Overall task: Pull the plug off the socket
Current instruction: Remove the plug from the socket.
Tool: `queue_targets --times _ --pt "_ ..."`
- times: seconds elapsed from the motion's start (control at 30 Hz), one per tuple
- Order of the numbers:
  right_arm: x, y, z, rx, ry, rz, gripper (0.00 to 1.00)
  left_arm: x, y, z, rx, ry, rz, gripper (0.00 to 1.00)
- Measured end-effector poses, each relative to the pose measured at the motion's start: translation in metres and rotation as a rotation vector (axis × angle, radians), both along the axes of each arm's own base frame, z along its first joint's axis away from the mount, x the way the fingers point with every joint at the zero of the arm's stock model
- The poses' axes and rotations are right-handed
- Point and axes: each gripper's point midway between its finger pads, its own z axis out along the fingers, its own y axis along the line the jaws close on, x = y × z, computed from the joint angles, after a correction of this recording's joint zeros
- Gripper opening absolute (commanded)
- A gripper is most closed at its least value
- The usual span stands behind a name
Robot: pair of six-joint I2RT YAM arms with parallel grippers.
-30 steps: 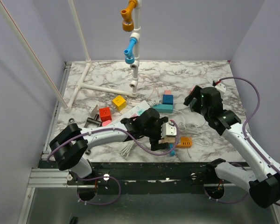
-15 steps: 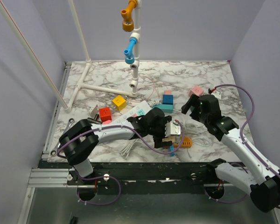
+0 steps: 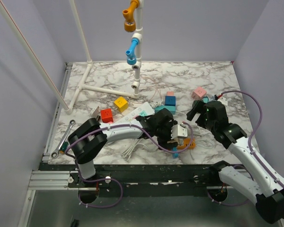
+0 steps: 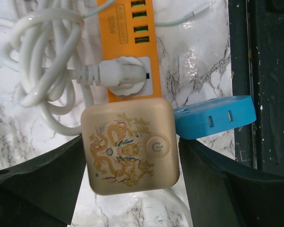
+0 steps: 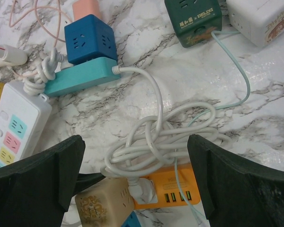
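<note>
While the white plug (image 4: 125,74) sits fully seated in the orange power strip (image 4: 128,19), the left gripper (image 4: 131,139) is seen lowered over a beige cube adapter (image 4: 130,161) printed with a dragon, lying at the strip's near end just short of the plug. Its fingers (image 4: 38,189) are set against the cube's two sides; whether it is already pinched cannot be told. The placement is judged a bracing hold, so that the strip is kept from sliding when the plug is drawn. The right gripper (image 5: 135,139) is held spread wide and empty above the tangled white cord (image 4: 35,52), apparently readied for the plug. The long white power strip (image 5: 12,125) with pastel outlets is shown untouched on the marble table (image 5: 189,80), apart from both grippers, beside a teal strip (image 5: 80,78).
</note>
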Motion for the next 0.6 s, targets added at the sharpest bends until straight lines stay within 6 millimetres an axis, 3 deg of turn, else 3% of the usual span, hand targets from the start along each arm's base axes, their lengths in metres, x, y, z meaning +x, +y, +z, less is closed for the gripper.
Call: queue_targets --times 0.13,0.4,0.6 --pt "-0.003 -0.001 -0.002 -0.005 0.013 0.000 1.00 -0.003 -0.002 -0.008 0.039 0.030 0.004 0.34" --pt "-0.010 -0.004 -0.001 -0.001 0.017 -0.004 1.00 0.000 0.004 -0.006 0.058 0.030 0.036 0.30" --pt "-0.015 -0.005 0.008 0.017 0.008 -0.013 1.00 0.007 0.018 0.011 0.084 0.090 0.119 0.28"
